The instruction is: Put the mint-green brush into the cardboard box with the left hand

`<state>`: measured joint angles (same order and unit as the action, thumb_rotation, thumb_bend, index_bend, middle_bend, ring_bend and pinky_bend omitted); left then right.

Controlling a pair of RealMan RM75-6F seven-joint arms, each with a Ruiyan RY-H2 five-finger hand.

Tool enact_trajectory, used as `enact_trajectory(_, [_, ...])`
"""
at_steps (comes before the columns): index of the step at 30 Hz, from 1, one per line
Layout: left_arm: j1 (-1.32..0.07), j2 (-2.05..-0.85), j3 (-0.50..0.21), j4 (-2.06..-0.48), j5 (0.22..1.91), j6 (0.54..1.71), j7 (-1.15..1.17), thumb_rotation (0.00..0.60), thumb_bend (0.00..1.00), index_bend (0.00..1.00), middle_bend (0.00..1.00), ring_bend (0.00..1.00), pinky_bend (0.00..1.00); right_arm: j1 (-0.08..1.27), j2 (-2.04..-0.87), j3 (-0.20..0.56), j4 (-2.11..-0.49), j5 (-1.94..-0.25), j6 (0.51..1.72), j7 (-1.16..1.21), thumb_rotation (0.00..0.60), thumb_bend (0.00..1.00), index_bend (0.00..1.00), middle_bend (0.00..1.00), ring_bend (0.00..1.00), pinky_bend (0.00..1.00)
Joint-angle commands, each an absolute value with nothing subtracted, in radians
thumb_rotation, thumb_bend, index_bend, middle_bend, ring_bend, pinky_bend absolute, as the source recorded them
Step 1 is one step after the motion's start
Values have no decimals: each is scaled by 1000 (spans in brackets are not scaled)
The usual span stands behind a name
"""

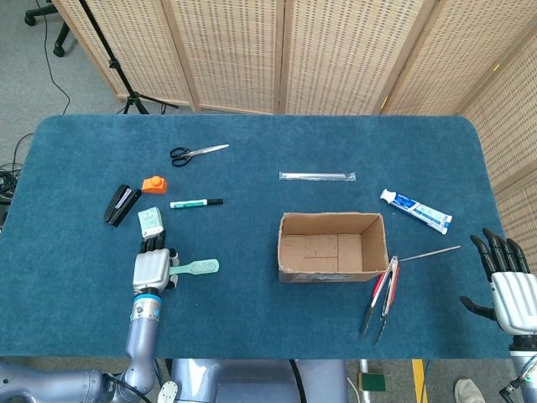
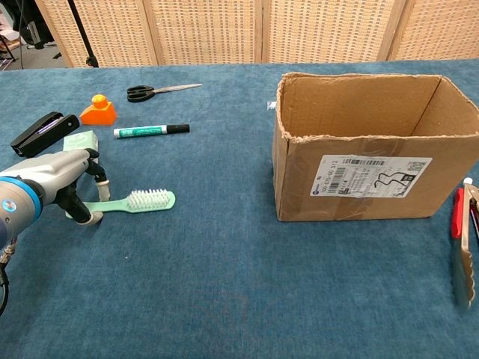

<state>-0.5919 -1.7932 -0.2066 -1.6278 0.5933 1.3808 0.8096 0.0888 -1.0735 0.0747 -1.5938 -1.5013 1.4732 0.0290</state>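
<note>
Seen from overhead, one mint-green brush (image 1: 195, 266) lies flat on the blue table (image 1: 252, 319) with its bristles up, its handle end caught between the fingers of the robot's left hand (image 1: 152, 269), which rests on the cloth at the near left; the chest view shows the fingers (image 2: 84, 211) curled down around the handle while the brush head (image 2: 150, 198) points toward the single cardboard box (image 1: 333, 247). That box sits well apart to the right, open at the top, and the head view shows only its bare cardboard floor inside. At the far right edge the right hand (image 1: 506, 285) hangs beside the table with fingers spread and nothing in them. Scattered around the cloth, one of each: a pair of black-handled scissors (image 1: 196, 153), a small orange object (image 1: 154, 184), a black stapler (image 1: 122, 204), a green-and-white marker (image 1: 195, 202), a small pale-green packet (image 1: 150, 222) just beyond the left hand, a long clear-wrapped stick (image 1: 317, 175), a toothpaste tube (image 1: 415, 211), a thin metal rod (image 1: 428, 253), and red-handled tongs (image 1: 381, 295) lying just beside the box's near right corner.
</note>
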Motion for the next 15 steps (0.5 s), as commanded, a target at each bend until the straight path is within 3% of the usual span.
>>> enact_trajectory(1, [-589, -1788, -209, -1631, 604, 1388, 807, 600, 377, 635, 0, 0, 0, 89, -1073, 75, -1594, -1501, 1472, 29, 600, 0, 0, 0, 0, 0])
enact_trajectory(15, [-575, -1745, -219, -1671, 637, 1411, 803, 600, 379, 648, 0, 0, 0, 90, -1075, 74, -1594, -1499, 1470, 24, 600, 0, 0, 0, 0, 0])
